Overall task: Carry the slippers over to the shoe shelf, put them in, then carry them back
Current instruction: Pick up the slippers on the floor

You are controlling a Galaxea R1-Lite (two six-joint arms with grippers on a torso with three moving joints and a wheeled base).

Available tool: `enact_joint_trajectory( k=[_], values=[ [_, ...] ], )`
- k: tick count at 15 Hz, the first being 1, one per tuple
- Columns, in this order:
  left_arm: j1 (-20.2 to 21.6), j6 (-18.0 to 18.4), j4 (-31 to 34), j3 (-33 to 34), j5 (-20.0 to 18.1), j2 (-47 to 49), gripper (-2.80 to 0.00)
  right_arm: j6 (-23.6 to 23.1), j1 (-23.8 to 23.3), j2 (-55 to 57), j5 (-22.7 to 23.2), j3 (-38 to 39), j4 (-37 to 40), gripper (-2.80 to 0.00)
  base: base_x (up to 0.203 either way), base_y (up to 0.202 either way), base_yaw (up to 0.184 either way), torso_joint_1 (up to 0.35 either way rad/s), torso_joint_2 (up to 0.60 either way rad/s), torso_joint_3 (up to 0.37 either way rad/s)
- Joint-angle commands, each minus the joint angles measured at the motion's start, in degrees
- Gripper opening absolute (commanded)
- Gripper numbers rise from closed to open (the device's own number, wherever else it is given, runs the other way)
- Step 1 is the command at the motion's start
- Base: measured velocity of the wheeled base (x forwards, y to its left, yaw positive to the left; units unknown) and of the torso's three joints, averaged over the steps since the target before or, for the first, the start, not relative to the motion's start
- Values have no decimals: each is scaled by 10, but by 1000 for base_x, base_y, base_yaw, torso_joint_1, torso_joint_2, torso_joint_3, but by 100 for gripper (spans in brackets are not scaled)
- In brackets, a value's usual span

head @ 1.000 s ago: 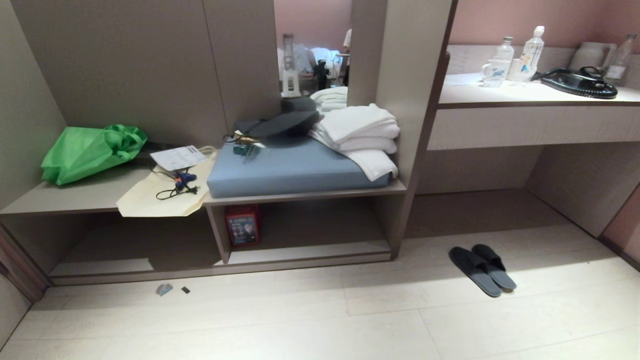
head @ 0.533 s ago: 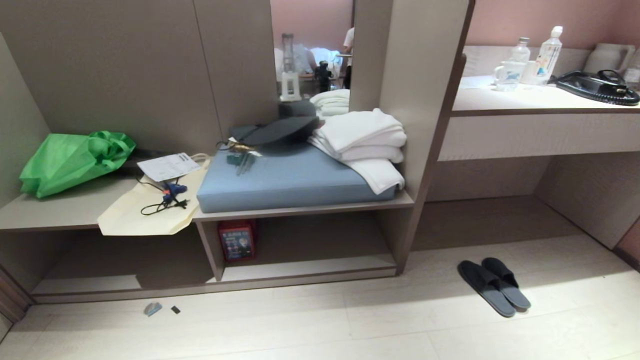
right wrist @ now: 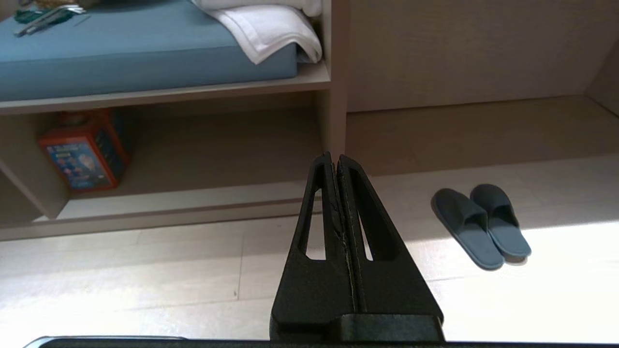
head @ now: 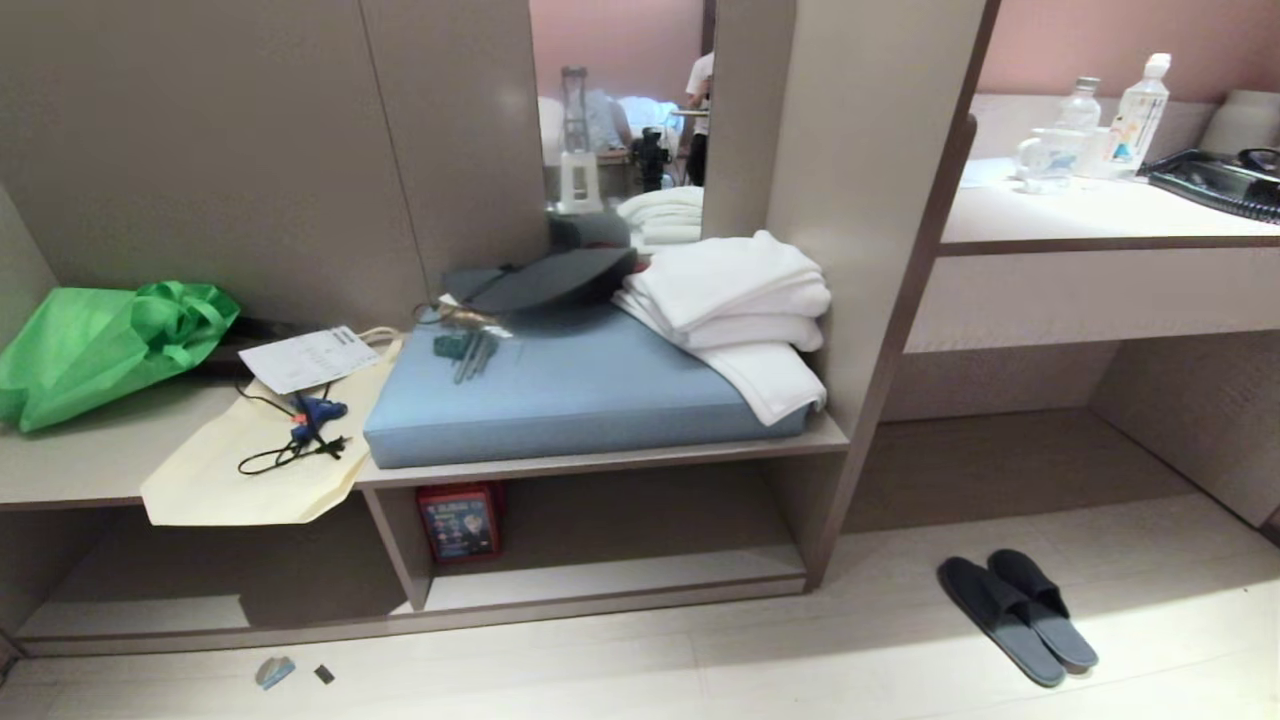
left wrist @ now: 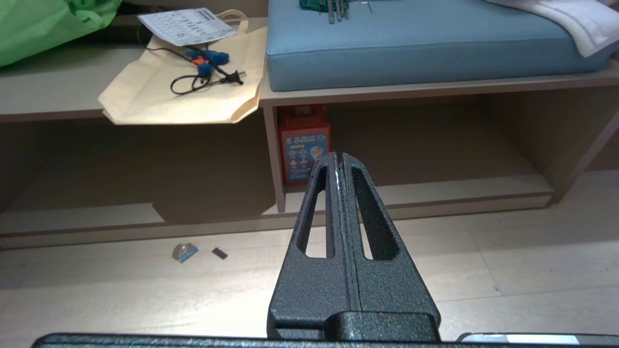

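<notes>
Camera view has shifted closer and rightward; nothing itself moved. Slippers [head: 1016, 618] lie paired on the floor, right of the shoe shelf [head: 610, 575]. Left tool [left wrist: 338, 159] and right tool [right wrist: 334, 158] both clenched, empty.
</notes>
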Motion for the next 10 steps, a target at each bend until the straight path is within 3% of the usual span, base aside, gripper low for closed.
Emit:
enact_joint_trajectory(
  k=[1,5,10],
  values=[
    [0,-1,0,0,0,0,-280,0,0,1,0,0,0,-280,195,0,-1,5,-4,7],
    [0,-1,0,0,0,0,-280,0,0,1,0,0,0,-280,183,0,0,3,3,2],
    [0,-1,0,0,0,0,-280,0,0,1,0,0,0,-280,12,0,0,3,0,0]
  ],
)
